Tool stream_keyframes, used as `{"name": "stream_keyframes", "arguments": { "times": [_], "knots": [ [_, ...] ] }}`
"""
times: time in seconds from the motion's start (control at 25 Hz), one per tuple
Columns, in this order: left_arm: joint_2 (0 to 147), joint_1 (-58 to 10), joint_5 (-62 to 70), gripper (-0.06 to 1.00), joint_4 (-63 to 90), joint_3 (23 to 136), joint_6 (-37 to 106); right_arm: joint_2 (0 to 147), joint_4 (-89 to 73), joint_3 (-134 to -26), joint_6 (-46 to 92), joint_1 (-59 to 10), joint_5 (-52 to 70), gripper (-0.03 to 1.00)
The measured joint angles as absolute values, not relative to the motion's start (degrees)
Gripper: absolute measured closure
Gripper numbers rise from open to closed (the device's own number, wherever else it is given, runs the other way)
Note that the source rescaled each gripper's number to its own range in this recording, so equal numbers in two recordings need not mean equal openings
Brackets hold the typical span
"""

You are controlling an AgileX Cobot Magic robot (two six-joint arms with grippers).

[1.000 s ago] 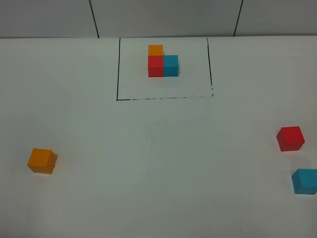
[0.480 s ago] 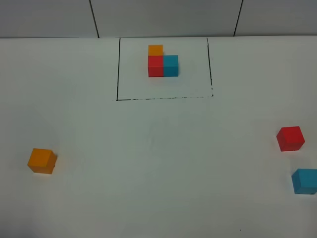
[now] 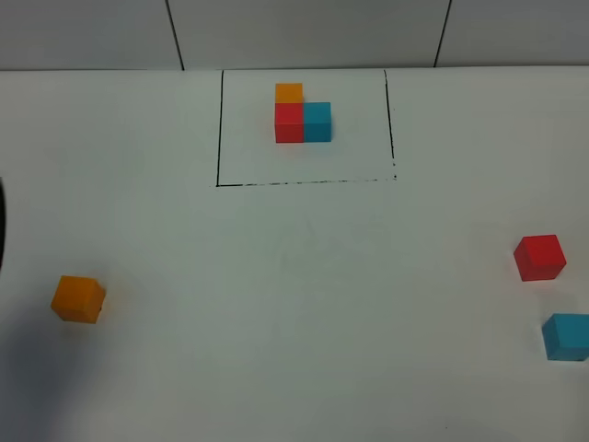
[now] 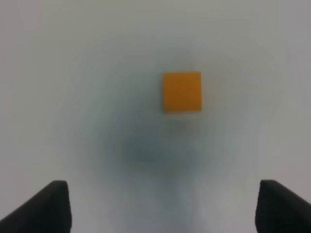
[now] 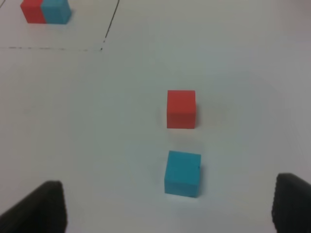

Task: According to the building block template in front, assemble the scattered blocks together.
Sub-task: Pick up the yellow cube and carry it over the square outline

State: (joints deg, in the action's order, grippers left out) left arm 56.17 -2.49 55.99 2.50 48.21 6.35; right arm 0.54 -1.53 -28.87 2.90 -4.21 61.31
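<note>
The building block template [image 3: 302,115] is an L of orange, red and blue cubes inside a black drawn rectangle at the table's back middle. The scattered blocks lie apart: an orange cube [image 3: 78,298] at front left, a red cube [image 3: 539,257] and a blue cube [image 3: 565,336] at the right edge. In the left wrist view my left gripper [image 4: 165,208] hangs open above the table, with the orange cube [image 4: 182,91] ahead of its fingertips [image 4: 53,206]. My right gripper [image 5: 167,208] is open, with the blue cube [image 5: 182,173] just ahead and the red cube [image 5: 181,108] beyond it.
The white table [image 3: 294,276] is bare between the cubes. A dark sliver of the left arm [image 3: 2,221] shows at the left edge, with its shadow over the front left corner. A grey panelled wall [image 3: 304,32] closes the back.
A dark edge of the left arm has come in at the left border and a shadow now covers the front left of the table. No cube has moved.
</note>
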Motion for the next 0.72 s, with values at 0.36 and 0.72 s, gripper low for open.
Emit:
{"name": "stream_keyframes", "arguments": {
  "times": [0.36,0.72],
  "knots": [
    [82.2,-6.6,54.0,0.02,3.8,55.8,6.2,0.5,-1.5,-28.9,2.9,-4.2,61.3,0.25],
    [94.4,-8.3,47.7,0.02,3.3,55.9,4.4,0.5,-1.5,-28.9,2.9,-4.2,61.3,0.25]
  ]
}}
